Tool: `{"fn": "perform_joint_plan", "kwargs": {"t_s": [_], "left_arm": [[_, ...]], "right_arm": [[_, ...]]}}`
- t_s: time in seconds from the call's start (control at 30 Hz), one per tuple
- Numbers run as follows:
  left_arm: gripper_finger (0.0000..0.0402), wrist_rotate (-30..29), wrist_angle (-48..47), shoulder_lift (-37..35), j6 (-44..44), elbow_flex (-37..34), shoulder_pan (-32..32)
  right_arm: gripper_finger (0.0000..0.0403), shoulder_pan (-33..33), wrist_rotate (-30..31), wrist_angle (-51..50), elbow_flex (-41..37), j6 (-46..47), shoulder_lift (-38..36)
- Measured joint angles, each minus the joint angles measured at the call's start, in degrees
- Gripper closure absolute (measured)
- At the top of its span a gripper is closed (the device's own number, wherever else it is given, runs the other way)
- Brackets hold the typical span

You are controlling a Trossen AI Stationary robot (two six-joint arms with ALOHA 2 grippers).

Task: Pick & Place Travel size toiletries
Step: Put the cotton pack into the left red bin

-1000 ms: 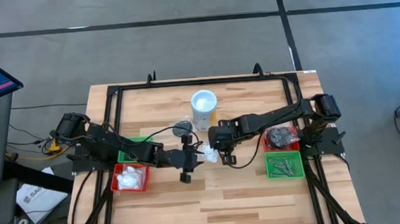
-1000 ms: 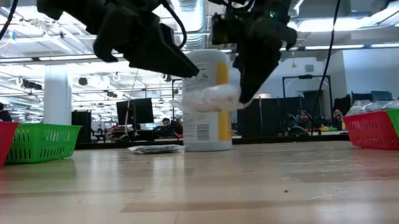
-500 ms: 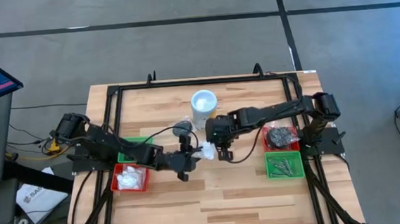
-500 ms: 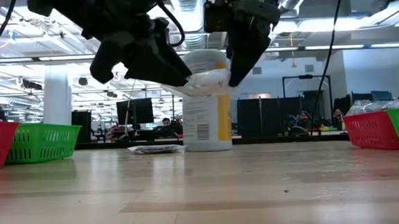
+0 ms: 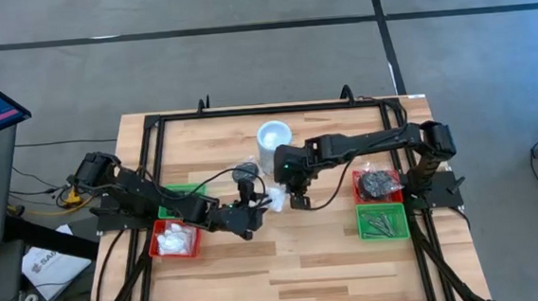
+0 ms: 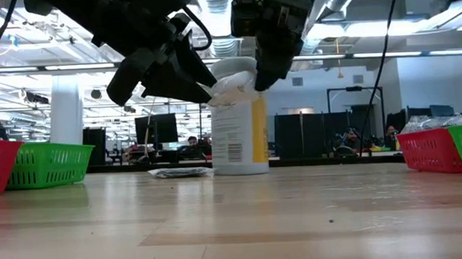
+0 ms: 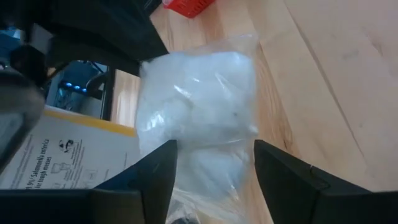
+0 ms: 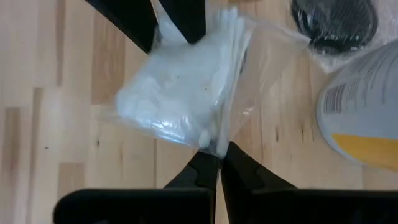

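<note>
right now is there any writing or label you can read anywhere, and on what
White canister: yellow label with a barcode and small print, too small to read.
Same canister's label, left wrist view: partial words, roughly "Salmonella enterica" and "for tough messes"; too blurred to be sure.
Clear packet: no print visible.
Red and green trays: no text visible.

The tall white cylindrical canister (image 7: 56, 155) carries a white and yellow label with a line reading partly "Salmonella enterica" and another "for tough messes", the rest too small to read. A barcode on its label (image 8: 348, 99) has no legible digits.
</note>
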Motion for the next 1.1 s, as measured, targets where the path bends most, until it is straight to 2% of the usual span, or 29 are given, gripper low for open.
{"fn": "perform_joint_plan", "kwargs": {"t_s": [0.17,0.23,0.33,0.4,0.67,0.83,1.1], "left_arm": [[0.0187,-0.6,-0.81,0.0,0.1,0.0,-0.29],[0.0186,-3.08,-0.82,0.0,0.4,0.0,-0.65],[0.0191,-9.58,-1.16,0.0,0.7,0.0,-1.4],[0.0195,-11.66,-1.22,0.0,2.28,0.0,-1.93],[0.0219,-12.19,-1.12,0.02,2.32,0.0,-2.43],[0.0266,-15.12,-0.73,0.02,2.1,0.0,-2.45],[0.0383,-16.53,-0.39,-0.09,2.01,0.0,-2.45]], "right_arm": [[0.0403,-1.28,-0.46,-1.7,1.58,-0.34,0.0],[0.0403,-1.72,-0.8,-1.72,1.92,-0.33,0.0],[0.0403,-2.4,-4.82,-1.94,1.97,-1.37,0.0],[0.0403,-2.96,-6.82,-1.42,1.97,-1.47,0.0],[0.0403,-3.58,-9.43,-1.01,1.95,-1.69,0.0],[0.0403,-3.52,-9.43,-0.93,1.95,-1.7,0.0],[0.0397,-3.69,-9.41,-0.98,1.95,-2.34,0.0]]}}
